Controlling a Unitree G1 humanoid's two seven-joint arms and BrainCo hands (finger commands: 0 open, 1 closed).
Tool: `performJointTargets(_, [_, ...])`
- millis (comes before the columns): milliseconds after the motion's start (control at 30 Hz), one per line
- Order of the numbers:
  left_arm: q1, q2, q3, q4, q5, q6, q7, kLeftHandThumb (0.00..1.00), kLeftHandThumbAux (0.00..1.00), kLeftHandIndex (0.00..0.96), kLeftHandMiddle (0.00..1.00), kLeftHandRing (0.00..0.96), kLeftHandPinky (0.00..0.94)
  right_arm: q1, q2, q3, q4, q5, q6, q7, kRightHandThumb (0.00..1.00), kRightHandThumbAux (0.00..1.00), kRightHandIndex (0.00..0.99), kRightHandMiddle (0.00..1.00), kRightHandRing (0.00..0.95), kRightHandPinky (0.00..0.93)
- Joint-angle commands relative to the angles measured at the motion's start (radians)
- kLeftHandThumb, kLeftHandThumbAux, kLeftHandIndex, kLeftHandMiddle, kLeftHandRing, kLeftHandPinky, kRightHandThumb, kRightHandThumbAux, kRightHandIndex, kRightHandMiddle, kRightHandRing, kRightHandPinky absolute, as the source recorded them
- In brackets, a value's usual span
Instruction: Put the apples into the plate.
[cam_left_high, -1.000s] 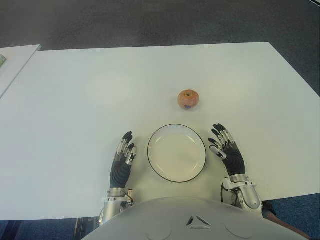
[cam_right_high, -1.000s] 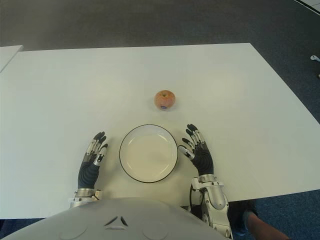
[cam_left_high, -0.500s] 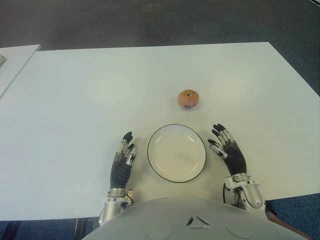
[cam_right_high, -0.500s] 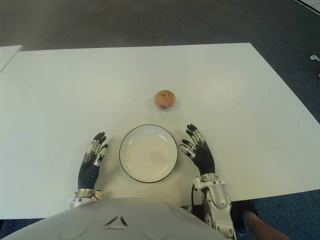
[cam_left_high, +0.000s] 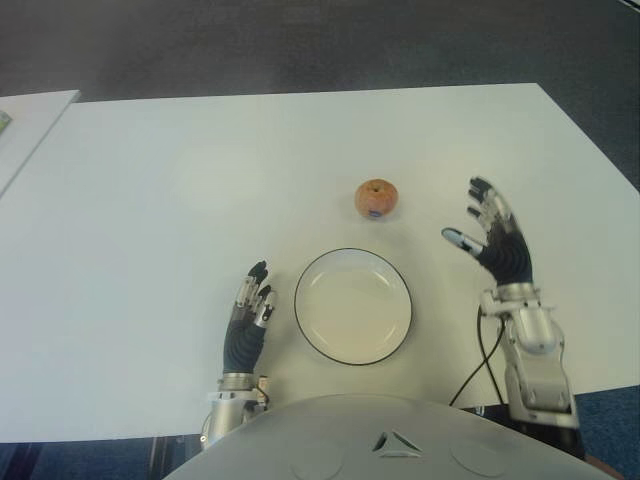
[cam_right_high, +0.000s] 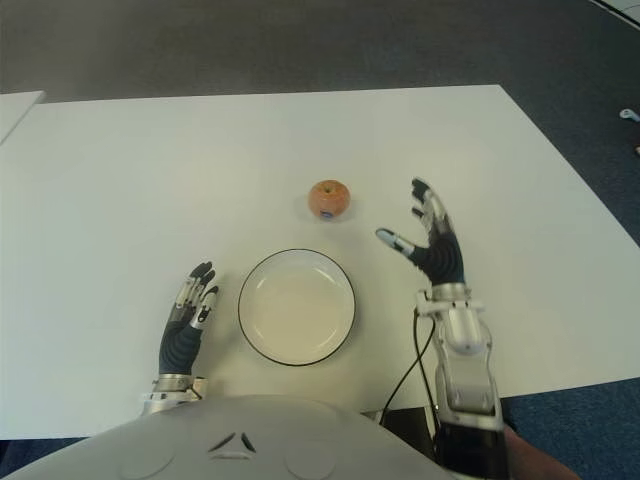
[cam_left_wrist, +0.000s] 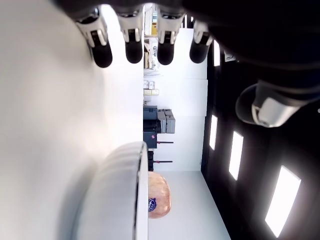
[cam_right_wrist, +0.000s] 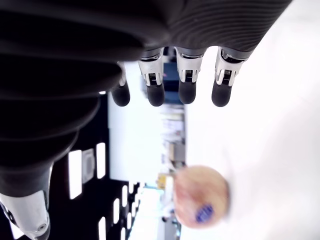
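Note:
One reddish apple (cam_left_high: 377, 198) with a small blue sticker sits on the white table, just beyond the plate. The white plate (cam_left_high: 353, 305) with a dark rim lies near the table's front edge and holds nothing. My right hand (cam_left_high: 493, 233) is raised above the table to the right of the apple, fingers spread, thumb pointing toward it, holding nothing; its wrist view shows the apple (cam_right_wrist: 200, 197) ahead of the fingertips. My left hand (cam_left_high: 251, 310) is held upright on its edge beside the plate on its left, fingers relaxed and holding nothing.
The white table (cam_left_high: 200, 200) stretches wide to the left and far side. A second white table's corner (cam_left_high: 30, 115) shows at the far left. A black cable (cam_left_high: 478, 350) hangs by my right forearm near the front edge. Dark floor lies beyond.
My right hand has lifted off its place beside the plate and moved forward and to the right, now level with the apple's right side. The left hand, plate and apple have stayed put.

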Motion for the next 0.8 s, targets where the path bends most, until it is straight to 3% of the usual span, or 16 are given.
performJointTargets(33, [-0.003,-0.004,-0.008,0.036,0.008,0.035,0.007,0.035,0.390,0.040,0.025,0.017,0.036,-0.163,-0.077,0.061,0.173,-0.238,-0.104,-0.106,0.424,0.578,0.071,0.066,0.039,0.052])
performJointTargets(233, [-0.011,-0.012,-0.008,0.051,0.008,0.024,0.010,0.031,0.376,0.037,0.026,0.017,0.040,-0.280,-0.138,0.114,0.310,-0.416,-0.166,-0.224,0.415,0.524,0.067,0.064,0.046,0.081])
performJointTargets(367, [-0.016,-0.012,-0.009,0.063,0.016,0.017,0.009,0.022,0.369,0.033,0.023,0.013,0.035,-0.364,-0.192,0.176,0.318,-0.566,-0.110,-0.221,0.362,0.491,0.058,0.052,0.035,0.056])
performJointTargets(467, [-0.019,-0.010,-0.010,0.073,0.015,0.016,0.003,0.020,0.365,0.029,0.023,0.012,0.037,-0.469,-0.199,0.235,0.366,-0.653,-0.053,-0.193,0.340,0.468,0.048,0.037,0.018,0.029])
performJointTargets(633, [-0.020,-0.012,-0.013,0.090,0.001,0.002,-0.004,0.023,0.376,0.024,0.021,0.013,0.033,-0.591,-0.203,0.302,0.497,-0.710,-0.029,-0.201,0.340,0.445,0.036,0.024,0.003,0.015])
performJointTargets(800, [-0.018,-0.012,-0.016,0.102,0.006,-0.020,0.003,0.025,0.378,0.030,0.019,0.011,0.030,-0.729,-0.175,0.382,0.700,-0.742,-0.019,-0.227,0.366,0.422,0.029,0.017,0.000,0.004])
